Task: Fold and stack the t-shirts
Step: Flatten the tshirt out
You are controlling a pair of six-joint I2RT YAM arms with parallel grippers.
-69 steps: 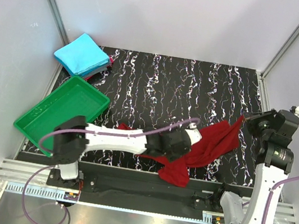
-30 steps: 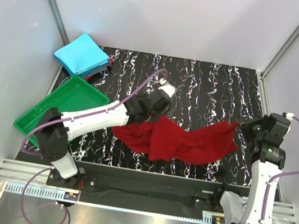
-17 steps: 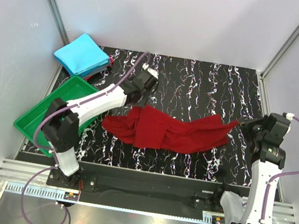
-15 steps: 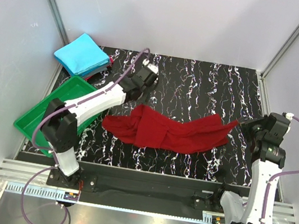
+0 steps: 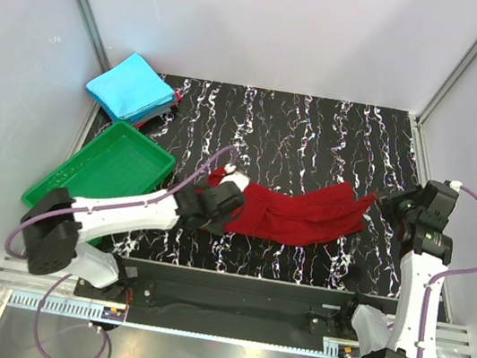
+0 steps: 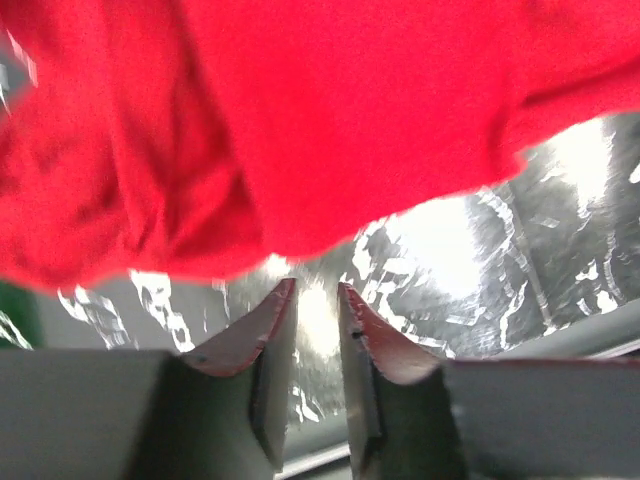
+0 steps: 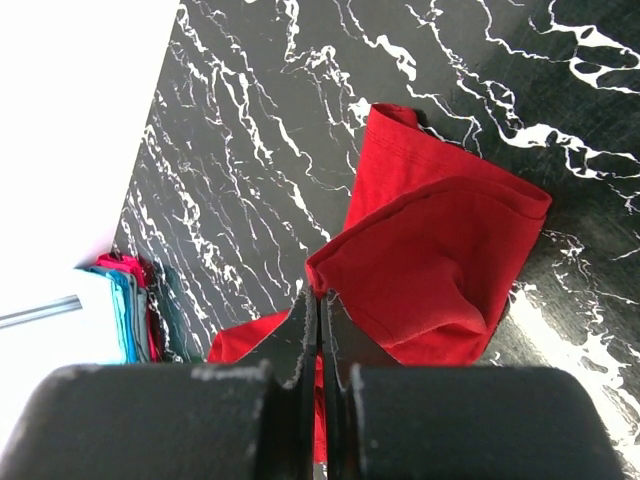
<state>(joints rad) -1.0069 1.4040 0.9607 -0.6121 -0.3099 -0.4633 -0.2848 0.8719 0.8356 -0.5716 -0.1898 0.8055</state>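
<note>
While the folded cyan-blue t-shirt (image 5: 130, 87) is left lying square at the 10 o'clock corner, beyond the green tray (image 5: 65, 183), the left arm has been swung back from the far left toward 6 o'clock. Half a second ago it was lifted well clear of the cloth. Now the left pincer (image 6: 315, 288) is set just at the left end of the dark red t-shirt (image 5: 296, 217). Its fingers are seen narrowly parted, with nothing gripped between them; the red cloth is bunched just ahead of the tips. A fresh hold on that end is judged to be in preparation, so that the shirt can be spread flat before any fold is made.

The red t-shirt is drawn into a long, rumpled band across the dark marbled surface (image 5: 318, 137), running from the middle toward 3 o'clock. It is doubled over itself in places and no sleeve or hem is laid out squarely. Its right end has been kept pinched in the right pincer (image 7: 320, 300), clenched on a fold of cloth. Folding is therefore judged barely begun for this shirt, and stacking remains undone.
</note>
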